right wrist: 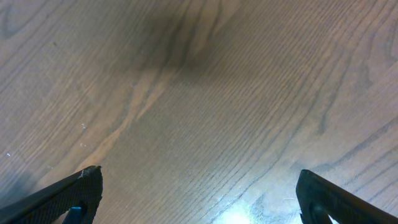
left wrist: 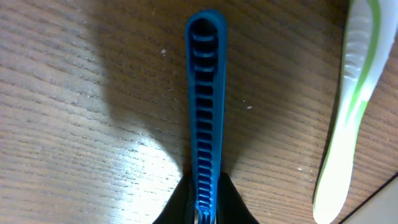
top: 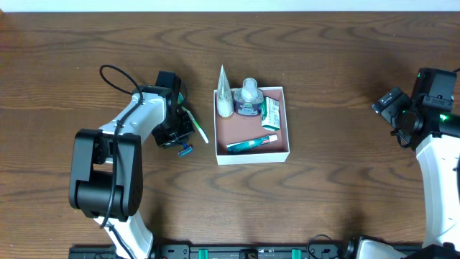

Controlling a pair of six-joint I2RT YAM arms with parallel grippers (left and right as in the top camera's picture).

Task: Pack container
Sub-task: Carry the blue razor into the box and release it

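Observation:
The container [top: 286, 124], a shallow white box with a pink-brown inside, stands mid-table and holds a white tube [top: 224, 93], a clear bottle [top: 249, 98], a green packet [top: 271, 113] and a teal tube [top: 251, 144]. My left gripper [top: 181, 144] is left of it and shut on a blue ribbed razor handle [left wrist: 205, 118], low over the wood. A white-and-green toothbrush [top: 195, 125] lies between the gripper and the container; it also shows in the left wrist view [left wrist: 348, 118]. My right gripper [right wrist: 199, 193] is open and empty at the far right.
The brown wooden table [top: 330, 201] fills all views. The left arm's body [top: 108, 173] stretches toward the front left. The right arm [top: 431, 122] stands at the right edge.

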